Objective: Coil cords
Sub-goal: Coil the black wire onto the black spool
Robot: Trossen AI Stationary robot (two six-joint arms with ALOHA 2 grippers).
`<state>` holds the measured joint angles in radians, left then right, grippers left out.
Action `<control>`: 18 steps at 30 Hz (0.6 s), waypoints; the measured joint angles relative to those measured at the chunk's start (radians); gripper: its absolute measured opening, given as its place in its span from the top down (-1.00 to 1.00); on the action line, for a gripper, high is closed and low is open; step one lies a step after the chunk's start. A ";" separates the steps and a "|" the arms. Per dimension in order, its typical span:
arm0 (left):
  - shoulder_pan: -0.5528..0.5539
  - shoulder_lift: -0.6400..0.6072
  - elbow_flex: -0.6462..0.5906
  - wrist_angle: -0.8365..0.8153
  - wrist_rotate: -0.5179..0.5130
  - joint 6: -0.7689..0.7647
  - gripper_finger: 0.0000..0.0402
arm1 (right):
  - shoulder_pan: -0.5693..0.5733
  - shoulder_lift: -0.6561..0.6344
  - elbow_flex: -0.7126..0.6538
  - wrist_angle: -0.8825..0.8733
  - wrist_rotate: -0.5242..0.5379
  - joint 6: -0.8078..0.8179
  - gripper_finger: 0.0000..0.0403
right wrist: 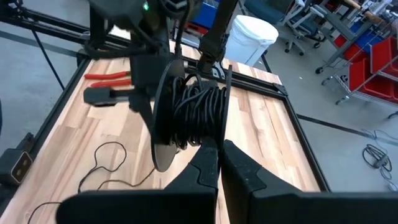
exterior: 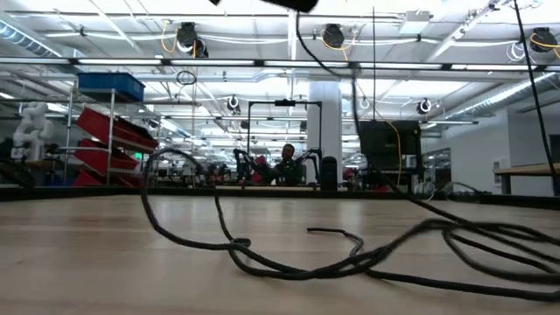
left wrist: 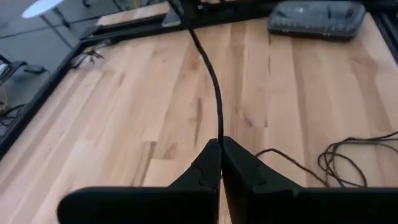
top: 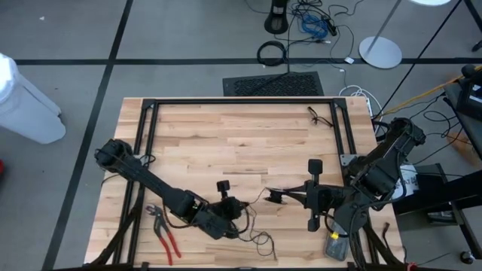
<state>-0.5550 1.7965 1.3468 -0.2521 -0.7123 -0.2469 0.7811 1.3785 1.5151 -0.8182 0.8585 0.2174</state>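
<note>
A thin black cord runs between my two grippers near the table's front middle. Its slack end lies in loose loops on the wood, which also show in the left wrist view and the low view. My left gripper is shut on the cord. My right gripper is shut, with a wound bundle of the cord beside a round dark disc just beyond its fingertips. My left gripper pinches a single strand of the cord between its two fingertips. From there the strand runs off clear of the table toward my right gripper. My right gripper is shut at the near bottom of the wound bundle. Its own fingers hide the place of contact. The bundle stands upright above the wood.
Red-handled pliers lie at the front left. A grey box sits at the front right. A small tangle of thin wire lies near the far right corner. A black frame rims the table; bare wood lies in the middle.
</note>
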 joint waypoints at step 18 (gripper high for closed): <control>-0.153 -0.119 0.000 -0.089 -0.247 -0.011 0.95 | 0.000 0.000 0.000 -0.025 -0.056 0.040 1.00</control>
<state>-0.7075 1.6771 1.3468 -0.3413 -0.9593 -0.2577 0.7811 1.3785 1.5154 -0.8434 0.8029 0.2569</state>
